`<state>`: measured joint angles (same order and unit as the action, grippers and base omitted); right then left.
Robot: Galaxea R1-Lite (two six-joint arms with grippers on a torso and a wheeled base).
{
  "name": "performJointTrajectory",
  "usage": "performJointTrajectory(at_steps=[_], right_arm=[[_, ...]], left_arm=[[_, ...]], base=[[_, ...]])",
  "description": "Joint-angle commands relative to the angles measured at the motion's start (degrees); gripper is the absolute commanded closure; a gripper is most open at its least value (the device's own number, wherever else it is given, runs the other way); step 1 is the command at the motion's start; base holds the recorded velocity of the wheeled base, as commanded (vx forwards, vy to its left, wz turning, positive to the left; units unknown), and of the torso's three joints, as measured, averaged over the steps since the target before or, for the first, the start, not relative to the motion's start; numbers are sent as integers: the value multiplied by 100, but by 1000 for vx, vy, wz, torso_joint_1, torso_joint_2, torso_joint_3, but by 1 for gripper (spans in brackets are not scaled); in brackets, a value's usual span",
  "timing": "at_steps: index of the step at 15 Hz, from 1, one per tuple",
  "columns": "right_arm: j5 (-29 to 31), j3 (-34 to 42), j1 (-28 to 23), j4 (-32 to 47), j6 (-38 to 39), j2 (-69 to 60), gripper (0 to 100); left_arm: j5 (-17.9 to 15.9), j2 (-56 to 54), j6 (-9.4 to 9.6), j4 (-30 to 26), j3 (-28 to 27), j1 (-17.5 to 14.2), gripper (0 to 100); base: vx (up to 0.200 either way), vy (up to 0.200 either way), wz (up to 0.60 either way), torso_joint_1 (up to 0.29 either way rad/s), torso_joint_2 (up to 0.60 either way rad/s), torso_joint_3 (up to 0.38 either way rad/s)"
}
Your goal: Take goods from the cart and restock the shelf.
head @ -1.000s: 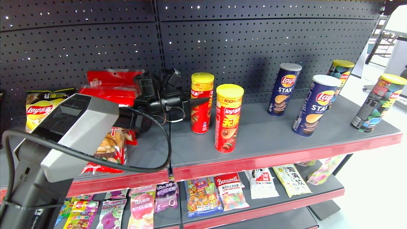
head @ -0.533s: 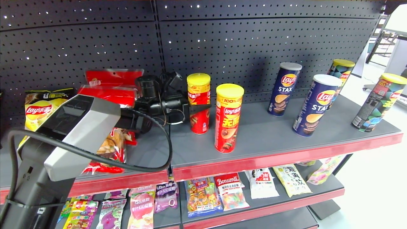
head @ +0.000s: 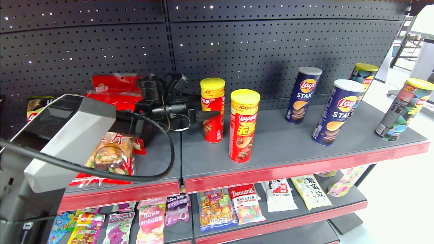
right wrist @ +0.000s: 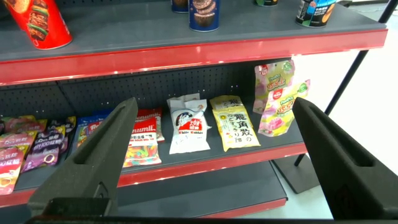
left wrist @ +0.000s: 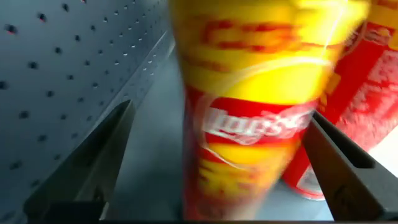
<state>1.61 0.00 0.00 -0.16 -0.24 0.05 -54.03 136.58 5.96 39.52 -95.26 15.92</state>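
Observation:
A red chip can with a yellow lid [head: 212,108] stands upright on the grey top shelf [head: 288,145], just behind a second, taller-looking red can [head: 243,125]. My left gripper [head: 207,110] is open around the rear can, one finger in front of it. In the left wrist view that can [left wrist: 249,124] stands between the spread fingers [left wrist: 99,168] of the left gripper [left wrist: 221,112], with a gap on the pegboard side; the other red can [left wrist: 360,81] is beyond it. My right gripper [right wrist: 214,102] hangs open and holds nothing, in front of the lower shelf [right wrist: 186,59].
Blue cans [head: 303,95] [head: 335,112] and dark patterned cans [head: 403,108] [head: 362,79] stand to the right on the top shelf. Snack bags [head: 112,156] lie under my left arm. The pegboard wall [head: 237,44] is close behind. Lower shelves hold candy bags [right wrist: 189,124].
My left arm has drawn back to the left, its fingers sliding partway off the rear red can. The can stays upright on the shelf, shifted only slightly.

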Motion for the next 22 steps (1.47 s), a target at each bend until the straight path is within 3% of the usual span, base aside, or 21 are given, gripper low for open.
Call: performJointTrajectory(at_steps=[1,3,6,8,12,15,17,18,20,22], right_arm=[[6,0,0,-2,-2,4,0],[-3,0,0,-2,-2,4,0],[-3,0,0,-2,-2,4,0],[-3,0,9,-2,-2,4,0],[6,0,0,-2,-2,4,0],[6,0,0,-11,-2,4,0],[6,0,9,-2,-2,4,0],[6,0,0,-2,-2,4,0],[-3,0,0,-2,-2,4,0],[-3,0,0,-2,-2,4,0]], left_arm=[[6,-448,309,-472,288,-159,0],[-11,-747,634,-1131,385,-274,0],[-11,-1037,634,-1368,491,-300,0],[-11,-1468,643,-1685,869,-379,0],[68,-2821,661,-2915,1747,-669,0],[560,-4272,661,-3987,2732,-1188,0],[1544,-5485,626,-4365,3549,-1627,0],[1615,-5572,626,-4383,3602,-1645,0],[2828,-6917,406,-4541,4507,-2216,0],[2960,-7647,353,-4506,5052,-2550,0]], base=[[0,0,0,0,0,0],[0,0,0,0,0,0],[0,0,0,0,0,0],[0,0,0,0,0,0],[0,0,0,0,0,0],[0,0,0,0,0,0],[0,0,0,0,0,0],[0,0,0,0,0,0],[0,0,0,0,0,0],[0,0,0,0,0,0]])
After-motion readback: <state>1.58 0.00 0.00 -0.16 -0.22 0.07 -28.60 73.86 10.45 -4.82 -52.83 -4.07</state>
